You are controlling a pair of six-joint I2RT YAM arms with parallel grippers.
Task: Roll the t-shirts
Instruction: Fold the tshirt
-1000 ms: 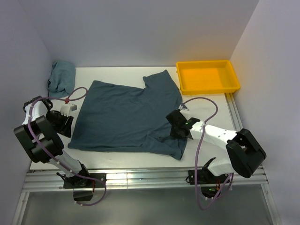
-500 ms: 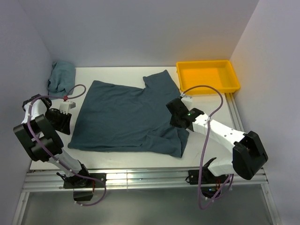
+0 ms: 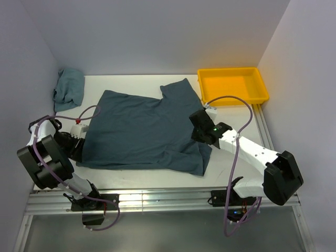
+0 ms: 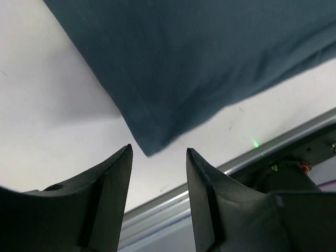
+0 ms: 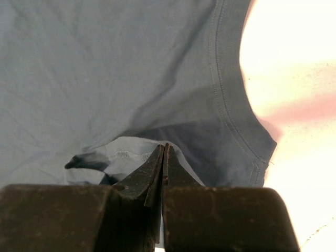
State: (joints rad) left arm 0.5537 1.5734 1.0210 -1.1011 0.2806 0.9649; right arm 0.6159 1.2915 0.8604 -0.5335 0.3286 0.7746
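Since rolling needs flat cloth, my right pincer (image 5: 164, 149) clamps a fold of the t-shirt (image 3: 142, 126); my left pincer (image 4: 158, 150), apart, straddles its near corner.

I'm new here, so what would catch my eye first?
A dark slate-blue t-shirt lies spread across the table, a bright yellow tray at the far right corner. The left fingers stand open at the shirt's near left corner; the right fingers are shut over its right side.

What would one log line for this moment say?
t-shirt spread out, unrolled | left gripper open, at shirt's near-left corner | right gripper shut over shirt's right side, grip unclear
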